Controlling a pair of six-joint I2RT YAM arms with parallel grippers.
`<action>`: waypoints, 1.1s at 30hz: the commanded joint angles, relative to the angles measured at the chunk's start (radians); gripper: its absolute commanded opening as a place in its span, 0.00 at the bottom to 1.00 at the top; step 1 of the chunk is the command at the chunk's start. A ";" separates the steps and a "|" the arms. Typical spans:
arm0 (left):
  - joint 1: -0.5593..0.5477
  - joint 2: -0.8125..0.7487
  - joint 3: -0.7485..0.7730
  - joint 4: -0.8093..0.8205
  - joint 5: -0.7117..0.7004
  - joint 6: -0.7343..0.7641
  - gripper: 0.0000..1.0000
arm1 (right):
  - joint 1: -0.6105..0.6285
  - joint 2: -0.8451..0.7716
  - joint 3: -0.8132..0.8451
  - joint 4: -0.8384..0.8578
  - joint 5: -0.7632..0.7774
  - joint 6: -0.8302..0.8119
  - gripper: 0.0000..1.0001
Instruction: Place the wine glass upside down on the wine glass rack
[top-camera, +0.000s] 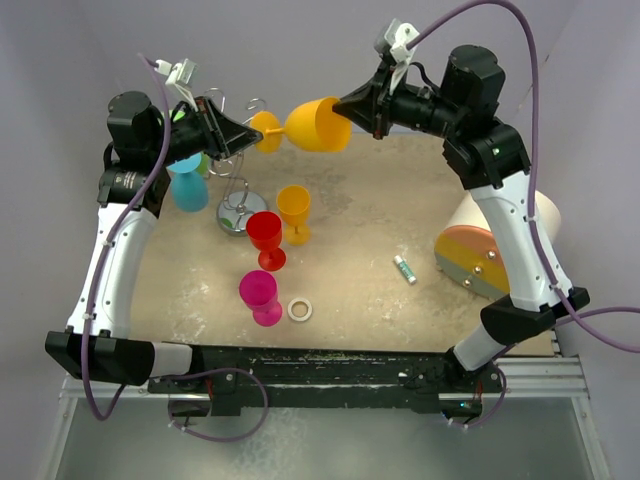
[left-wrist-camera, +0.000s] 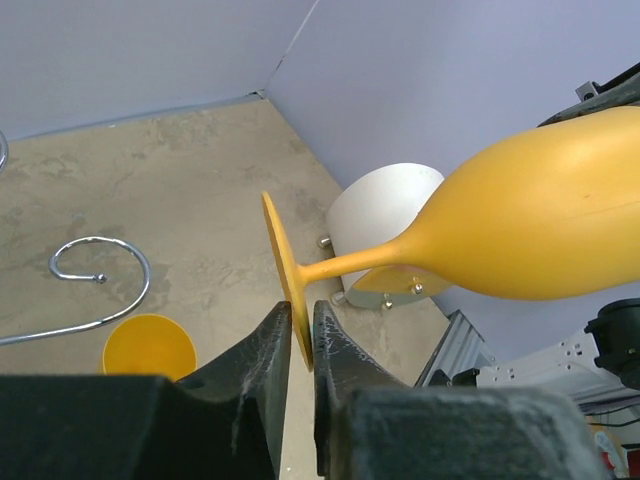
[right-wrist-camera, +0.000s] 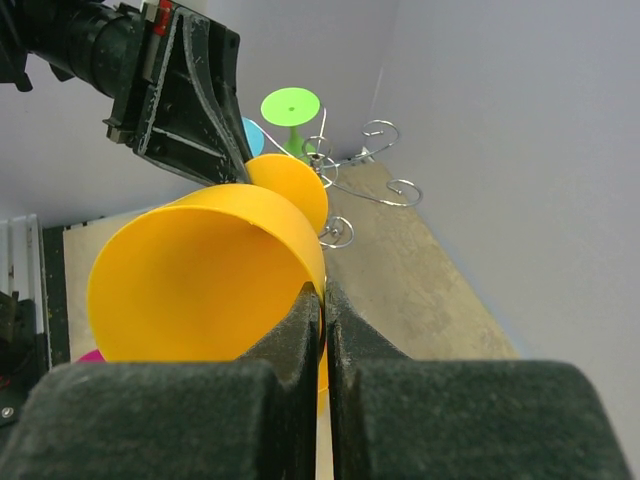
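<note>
A yellow-orange wine glass (top-camera: 318, 124) hangs on its side in the air at the back of the table. My right gripper (top-camera: 345, 108) is shut on the rim of its bowl (right-wrist-camera: 200, 280), one finger inside and one outside (right-wrist-camera: 325, 295). My left gripper (top-camera: 250, 135) is shut on the glass's round foot (left-wrist-camera: 285, 265), whose edge sits between the two fingertips (left-wrist-camera: 302, 325). The wine glass rack (top-camera: 240, 212) stands below and left of the glass. Its curled wire hooks (right-wrist-camera: 375, 170) show beyond the foot, and one hook (left-wrist-camera: 100, 275) lies under my left wrist.
An orange glass (top-camera: 293, 212), a red glass (top-camera: 266, 238) and a pink glass (top-camera: 259, 296) stand upright mid-table. A blue glass (top-camera: 187, 182) hangs upside down on the rack and a green glass's foot (right-wrist-camera: 290, 105) shows behind it. A white ring (top-camera: 299, 310), a small tube (top-camera: 404, 268) and a white-and-orange roll (top-camera: 490, 250) lie to the right.
</note>
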 joint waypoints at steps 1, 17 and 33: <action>-0.005 -0.008 -0.009 0.059 0.028 -0.014 0.14 | 0.004 -0.031 -0.006 0.065 -0.012 0.007 0.00; 0.024 -0.056 -0.007 0.026 -0.016 0.046 0.00 | 0.005 -0.067 -0.037 -0.005 0.007 -0.104 0.44; 0.242 -0.118 0.111 -0.114 -0.107 0.142 0.00 | -0.018 -0.183 -0.157 -0.063 0.144 -0.211 0.87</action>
